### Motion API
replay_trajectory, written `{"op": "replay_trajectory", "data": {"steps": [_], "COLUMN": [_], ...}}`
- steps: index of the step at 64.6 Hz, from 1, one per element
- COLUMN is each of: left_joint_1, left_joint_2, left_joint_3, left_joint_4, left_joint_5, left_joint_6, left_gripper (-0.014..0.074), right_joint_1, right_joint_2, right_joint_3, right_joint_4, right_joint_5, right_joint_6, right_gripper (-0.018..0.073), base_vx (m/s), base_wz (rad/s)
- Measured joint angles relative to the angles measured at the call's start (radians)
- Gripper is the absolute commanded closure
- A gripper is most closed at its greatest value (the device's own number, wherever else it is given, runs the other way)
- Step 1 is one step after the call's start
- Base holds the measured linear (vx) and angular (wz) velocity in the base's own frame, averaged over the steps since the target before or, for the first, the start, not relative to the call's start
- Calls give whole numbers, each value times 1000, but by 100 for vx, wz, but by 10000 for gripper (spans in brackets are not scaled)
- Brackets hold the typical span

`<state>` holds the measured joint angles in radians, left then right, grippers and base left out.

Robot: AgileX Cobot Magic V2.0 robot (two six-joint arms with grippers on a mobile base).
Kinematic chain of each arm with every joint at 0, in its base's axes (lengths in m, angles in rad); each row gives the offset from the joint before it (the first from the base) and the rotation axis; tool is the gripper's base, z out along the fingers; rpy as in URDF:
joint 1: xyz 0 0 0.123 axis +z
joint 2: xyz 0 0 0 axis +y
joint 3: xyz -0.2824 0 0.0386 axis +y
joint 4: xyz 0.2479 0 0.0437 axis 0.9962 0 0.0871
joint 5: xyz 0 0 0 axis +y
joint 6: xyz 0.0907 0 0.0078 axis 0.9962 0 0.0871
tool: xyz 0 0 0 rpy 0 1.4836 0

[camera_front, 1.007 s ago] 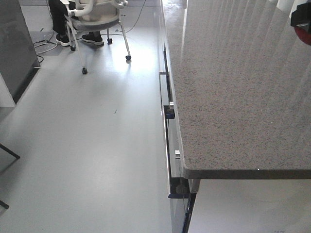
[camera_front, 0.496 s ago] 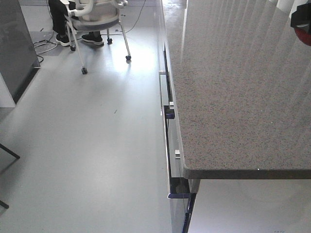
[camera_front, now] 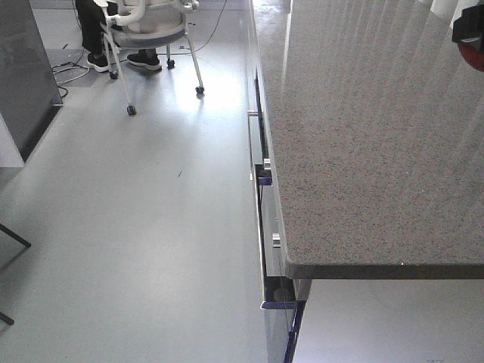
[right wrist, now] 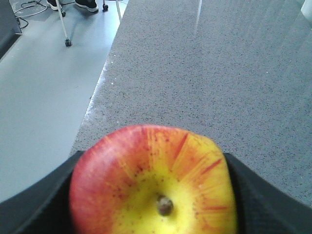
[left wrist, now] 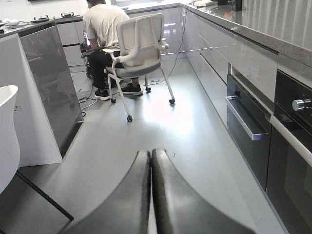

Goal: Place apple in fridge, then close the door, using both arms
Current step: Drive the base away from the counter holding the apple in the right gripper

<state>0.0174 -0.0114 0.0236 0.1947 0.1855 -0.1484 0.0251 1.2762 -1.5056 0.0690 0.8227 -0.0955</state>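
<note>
The grey floor took up most of the front view. A long speckled stone countertop ran along its right side, above a bank of cabinets with an oven set into them. To the left stood a dark grey board. It showed no white inside or taped shelves, so I could not take it for the fridge. No view showed the fridge or its door plainly. At the far end a person sat in a white swivel chair, well away from the arms.

The left gripper hung low over the floor with its two dark fingers pressed together and nothing between them.

The right gripper was up over the countertop, near its floor-side edge. Its black fingers were clamped on either side of the apple. The apple sat stem end towards the wrist camera, yellow round the stem and streaked red further out. The front view caught only a sliver of red at its top right corner.

By my judgement the task was in its early part. The apple was in hand, which was the only step that looked done. It had yet to be carried to the fridge and set on a shelf, and the door had yet to be closed. The empty left arm looked free for the door.
</note>
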Motion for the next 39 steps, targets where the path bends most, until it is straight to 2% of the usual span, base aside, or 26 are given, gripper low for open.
{"op": "replay_trajectory", "data": {"steps": [39], "left_joint_1": [0], "left_joint_2": [0], "left_joint_3": [0], "left_joint_4": [0], "left_joint_5": [0], "left_joint_6": [0], "left_gripper": [603], "right_joint_1": [0], "right_joint_2": [0], "right_joint_3": [0], "right_joint_4": [0], "right_joint_5": [1], "right_joint_6": [0], "right_gripper": [410], "base_vx": [0], "base_wz": [2]}}
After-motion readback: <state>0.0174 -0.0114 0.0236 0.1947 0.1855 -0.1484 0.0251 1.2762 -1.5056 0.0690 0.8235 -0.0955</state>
